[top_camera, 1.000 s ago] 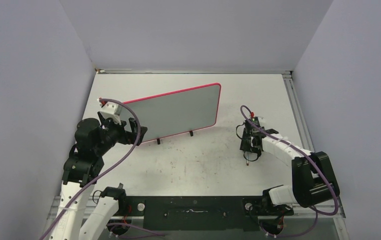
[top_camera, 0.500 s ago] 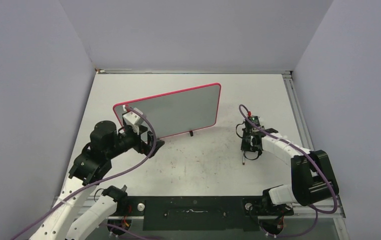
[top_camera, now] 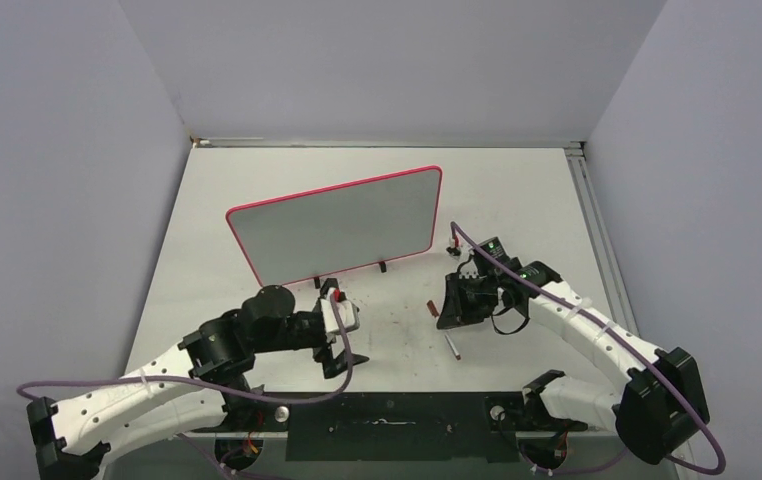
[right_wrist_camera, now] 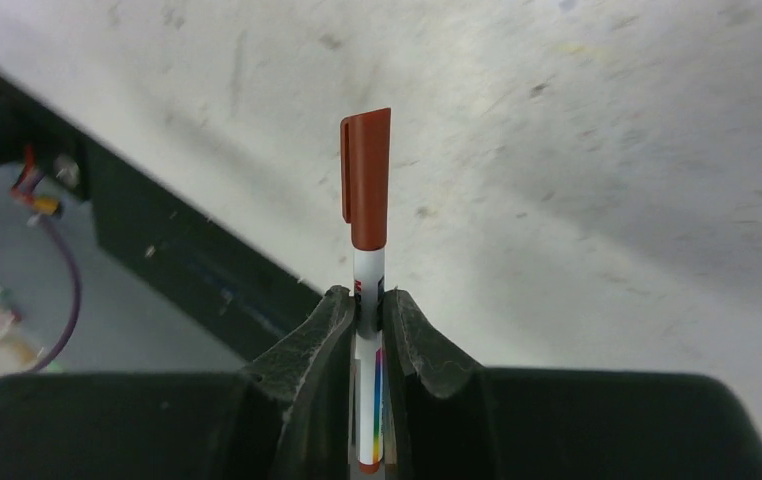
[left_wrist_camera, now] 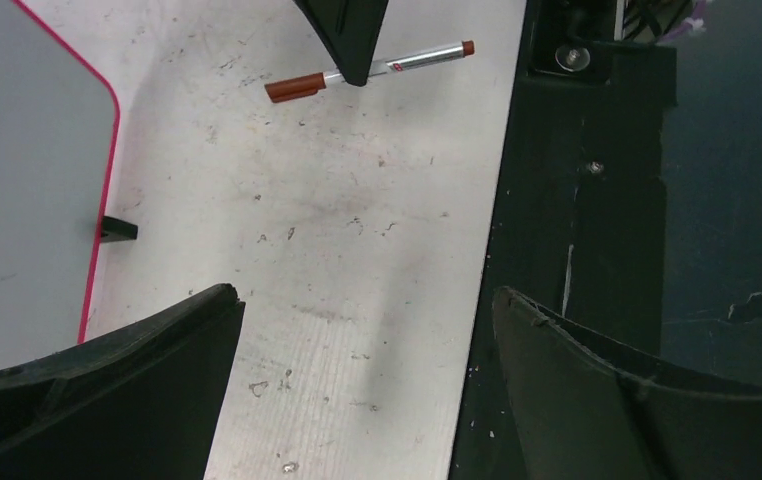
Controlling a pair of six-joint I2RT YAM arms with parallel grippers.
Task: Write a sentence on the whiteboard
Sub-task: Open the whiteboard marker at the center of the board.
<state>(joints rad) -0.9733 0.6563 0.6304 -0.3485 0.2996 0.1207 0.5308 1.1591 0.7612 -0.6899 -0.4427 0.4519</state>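
Pinching a white-barrelled, red-brown-capped marker on its barrel, the right gripper is closed; left gripper gapes empty. Marker probably light, stiff, slick; upright red-rimmed whiteboard may tip.

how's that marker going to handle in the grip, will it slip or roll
Likely stiff and light: the marker is a slim straight stick. The barrel looks smooth and round, so it could roll if set down. The right tool pinches one narrow spot, so it may pivot under writing pressure.
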